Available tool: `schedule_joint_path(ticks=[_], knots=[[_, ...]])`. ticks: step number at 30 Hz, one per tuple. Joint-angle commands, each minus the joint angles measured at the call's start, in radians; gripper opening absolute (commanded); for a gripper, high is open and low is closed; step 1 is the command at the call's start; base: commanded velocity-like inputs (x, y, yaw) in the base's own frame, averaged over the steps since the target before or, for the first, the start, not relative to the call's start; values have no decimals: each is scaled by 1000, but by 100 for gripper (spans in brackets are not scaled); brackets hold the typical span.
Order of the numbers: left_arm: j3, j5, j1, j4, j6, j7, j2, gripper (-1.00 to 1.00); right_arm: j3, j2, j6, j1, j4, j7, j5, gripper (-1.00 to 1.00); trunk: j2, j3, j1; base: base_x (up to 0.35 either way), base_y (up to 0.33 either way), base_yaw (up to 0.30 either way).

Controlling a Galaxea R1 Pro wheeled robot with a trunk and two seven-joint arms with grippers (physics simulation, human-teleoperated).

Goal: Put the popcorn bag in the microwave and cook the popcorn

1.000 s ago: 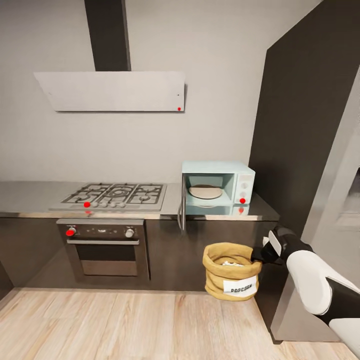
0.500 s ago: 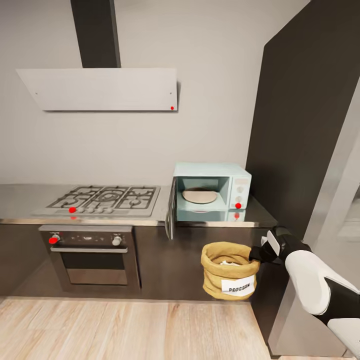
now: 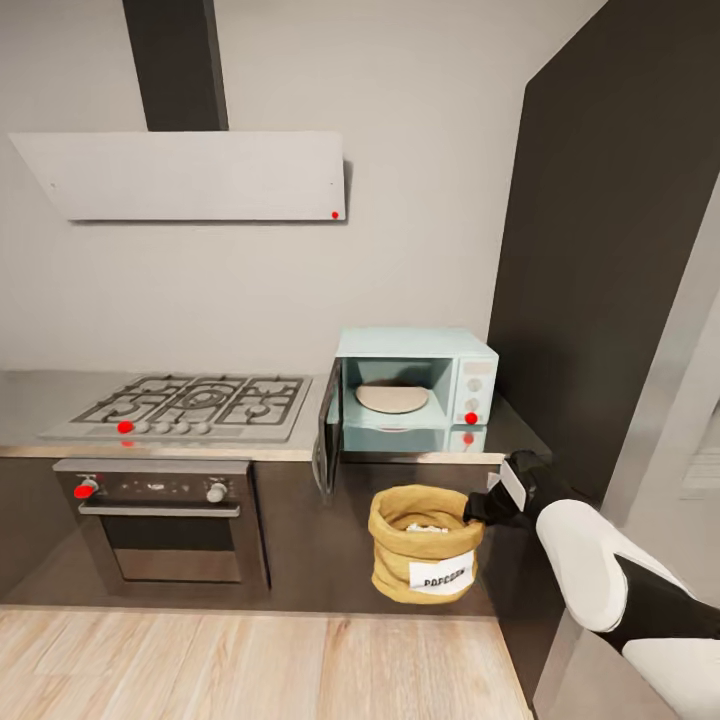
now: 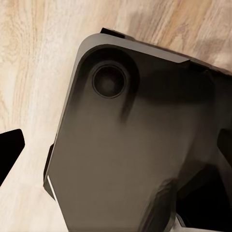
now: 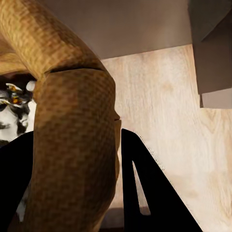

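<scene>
Carrying the popcorn bag is the step in hand: the right gripper is clenched on the rolled rim of the tan sack, one dark finger outside the burlap and the other inside, as the right wrist view shows. The sack hangs in the air in front of the dark lower cabinets, below the edge of the countertop and just under the microwave. Whitish popcorn lies inside it, with the label facing the camera.

The pale blue microwave stands on the counter beside the gas hob, its door swung open toward the hob and its round turntable bare. The bag is off the counter but not yet inside the oven, so the task looks to be roughly midway, with the heating still to come.

The next move calls for raising the sack above counter level and moving it forward through the opening onto the turntable, keeping it upright so nothing spills and keeping it away from the open door's edge. The bag looks nearly as wide as the cavity, so the entry will likely be tight.

The left wrist view shows a dark part of the robot's body over the plank floor; whether the left gripper is released or closed cannot be told.
</scene>
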Motion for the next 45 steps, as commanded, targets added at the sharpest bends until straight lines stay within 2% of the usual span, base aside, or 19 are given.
schedule_joint_path(ticks=[1,6,8,11,16,17,21,24,27,33,36,45], knots=[[8,0,0,-1,-1,-1,0,100,-5,4,3,-1,-1,7,15,-100,-1,-1,0,0,0,0],[8,0,0,-1,-1,-1,1,100,-6,8,29,-1,-31,6,15,-100,-1,-1,0,0,0,0],[8,0,0,-1,-1,-1,0,100,-6,17,93,-1,-132,7,13,-100,-1,-1,0,0,0,0],[8,0,0,-1,-1,-1,-1,100,-6,58,93,-1,-384,7,9,-100,-1,-1,0,0,0,0],[8,0,0,-1,-1,0,-1,100,-3,63,93,-1,-489,8,7,-100,-1,-1,0,0,0,0],[8,0,0,-1,-1,-1,-1,100,31,74,93,-1,-518,8,4,-100,-1,-1,0,0,0,0],[8,0,0,-1,-1,-1,-1,100,52,78,93,-1,-524,8,2,-100,-1,-1,0,0,0,0],[8,0,0,-1,-1,-1,-1,100,54,97,93,-48,-509,6,0,-100,-1,-1,0,0,0,0],[8,0,0,-1,-1,-1,-1,100,54,100,93,-95,-477,6,0,-100,-1,-1,0,0,0,0],[8,0,0,-1,-1,-1,-1,100,54,98,93,-132,-465,3,3,-100,-1,-1,0,0,0,0],[8,0,0,-1,-1,-1,-1,100,49,97,93,-182,-386,-1,5,-100,-1,-1,0,0,0,0],[8,0,0,-1,-1,-1,-1,100,46,94,93,-258,-277,-3,7,-100,-1,-1,0,0,0,0]])
